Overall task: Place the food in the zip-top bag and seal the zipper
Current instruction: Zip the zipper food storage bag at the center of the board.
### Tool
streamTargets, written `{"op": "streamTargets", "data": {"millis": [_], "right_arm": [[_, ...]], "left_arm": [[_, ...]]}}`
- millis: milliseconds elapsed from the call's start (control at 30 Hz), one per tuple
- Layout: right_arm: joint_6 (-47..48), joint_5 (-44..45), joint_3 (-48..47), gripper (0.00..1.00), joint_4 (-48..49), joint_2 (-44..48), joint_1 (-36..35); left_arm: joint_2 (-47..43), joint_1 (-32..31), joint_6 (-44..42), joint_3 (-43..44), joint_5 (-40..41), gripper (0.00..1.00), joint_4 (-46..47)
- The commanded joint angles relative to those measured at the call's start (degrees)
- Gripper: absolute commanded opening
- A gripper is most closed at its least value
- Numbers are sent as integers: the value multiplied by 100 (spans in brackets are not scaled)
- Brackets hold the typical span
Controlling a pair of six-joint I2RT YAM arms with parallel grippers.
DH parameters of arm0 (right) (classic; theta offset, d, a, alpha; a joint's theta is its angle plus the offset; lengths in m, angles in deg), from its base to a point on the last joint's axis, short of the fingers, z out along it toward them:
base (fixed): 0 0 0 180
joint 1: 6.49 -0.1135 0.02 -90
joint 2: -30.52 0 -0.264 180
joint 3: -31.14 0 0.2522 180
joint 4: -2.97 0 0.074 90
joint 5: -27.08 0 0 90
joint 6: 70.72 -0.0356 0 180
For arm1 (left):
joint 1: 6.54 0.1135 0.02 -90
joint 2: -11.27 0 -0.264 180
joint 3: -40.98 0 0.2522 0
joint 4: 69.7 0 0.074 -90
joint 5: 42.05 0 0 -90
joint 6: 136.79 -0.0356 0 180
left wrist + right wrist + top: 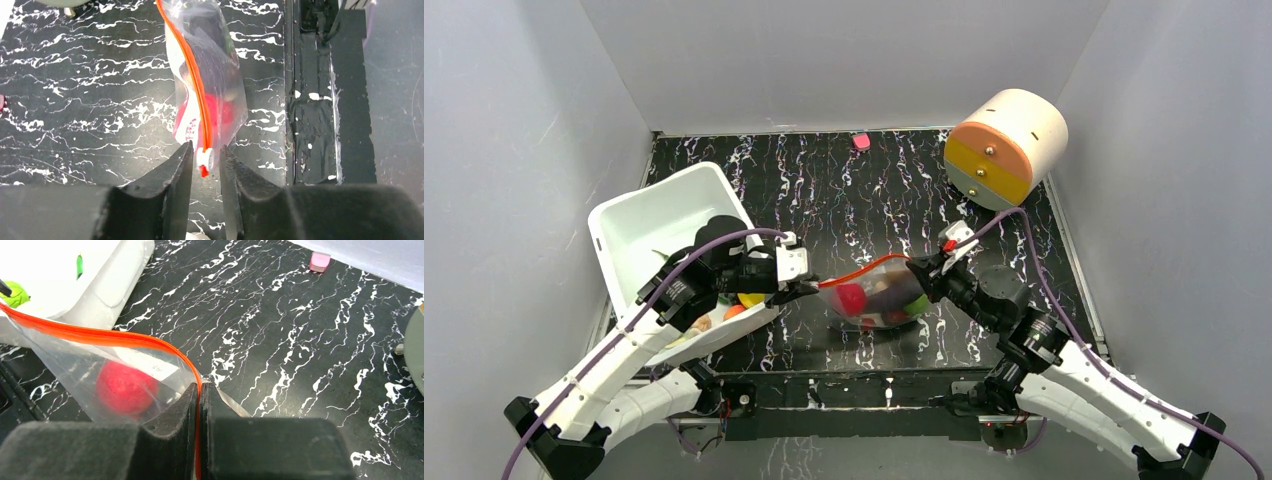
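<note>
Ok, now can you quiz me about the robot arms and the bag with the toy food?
1. True or false: the right gripper is pinching the orange-red zipper.
2. What is inside the zip-top bag? A) a red apple B) a pink block C) a white tub
3. Fill in: the zipper's white end piece sits between the fingers of the ___ gripper.
Key: 1 true; 2 A; 3 left gripper.
</note>
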State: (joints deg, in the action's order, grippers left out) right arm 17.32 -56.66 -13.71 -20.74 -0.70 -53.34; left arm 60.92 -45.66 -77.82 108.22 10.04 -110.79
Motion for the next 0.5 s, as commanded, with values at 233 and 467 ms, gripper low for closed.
{"op": "streamTargets", "data": {"millis": [233,467], "right_arm": [[189,455,-314,0,1348,-1043,9],[468,519,-672,0,1952,-2009,119]], "left_arm": [[-366,27,598,65,882,70,979],[-604,27,862,-63,1204,98,1018]]}}
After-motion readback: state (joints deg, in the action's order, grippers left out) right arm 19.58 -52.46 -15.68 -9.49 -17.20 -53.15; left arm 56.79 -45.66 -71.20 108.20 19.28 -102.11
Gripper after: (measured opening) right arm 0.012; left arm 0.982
